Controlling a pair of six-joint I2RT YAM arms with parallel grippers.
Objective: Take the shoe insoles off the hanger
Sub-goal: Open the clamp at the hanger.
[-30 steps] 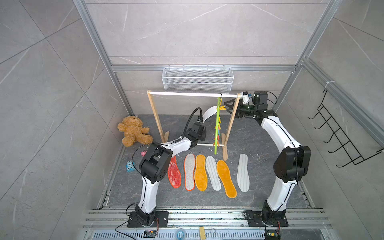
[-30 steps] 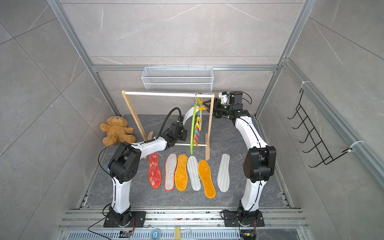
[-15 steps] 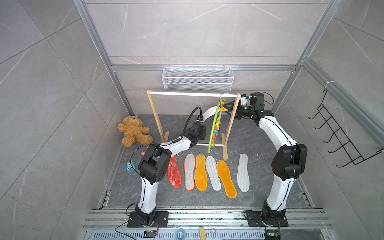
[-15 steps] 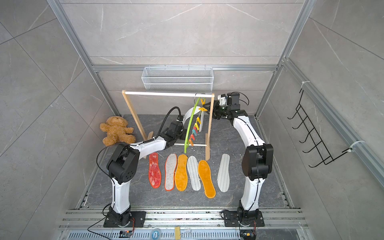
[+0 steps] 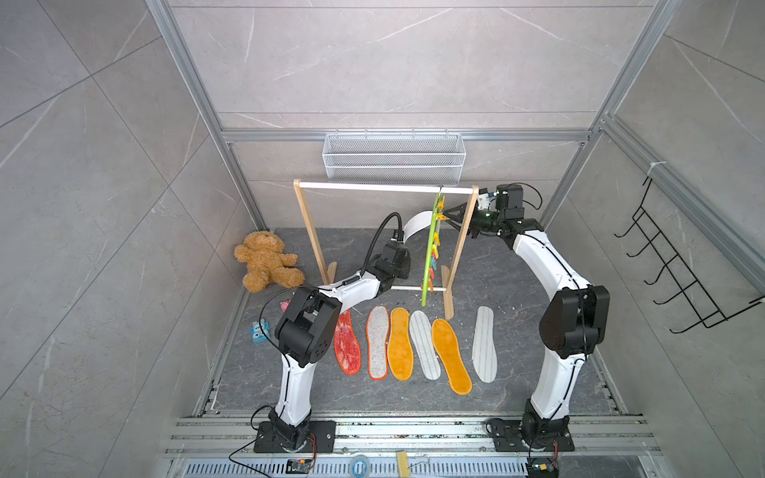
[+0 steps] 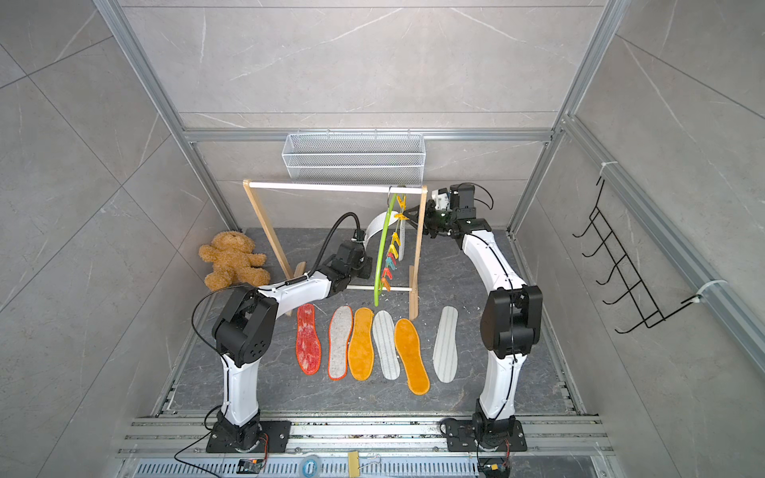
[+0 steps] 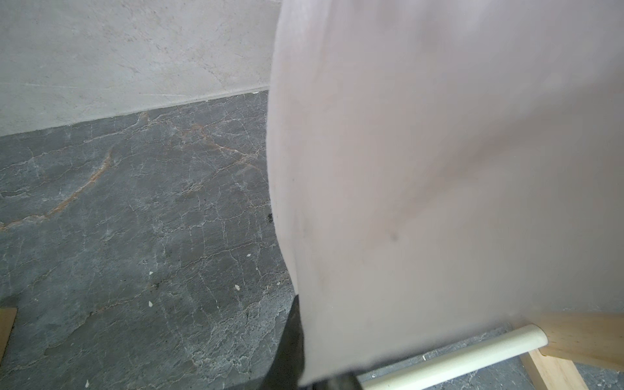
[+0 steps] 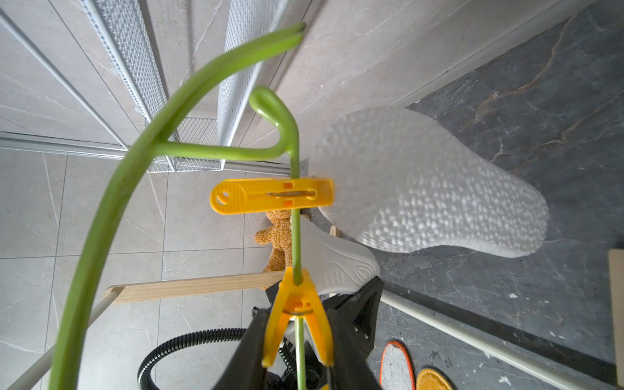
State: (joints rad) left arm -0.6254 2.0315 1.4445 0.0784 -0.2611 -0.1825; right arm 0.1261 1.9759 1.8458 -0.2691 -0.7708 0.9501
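While six shoe insoles (image 5: 399, 349) are laid near the bench's (image 5: 517, 372) front edge, two are left clipped to the hanger (image 5: 429, 256), one clamped in the left gripper (image 5: 401, 243), its yellow clip (image 8: 297, 320) pinched by the right gripper (image 5: 447, 216).

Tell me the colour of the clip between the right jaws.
Yellow. The clip shows best in the right wrist view.
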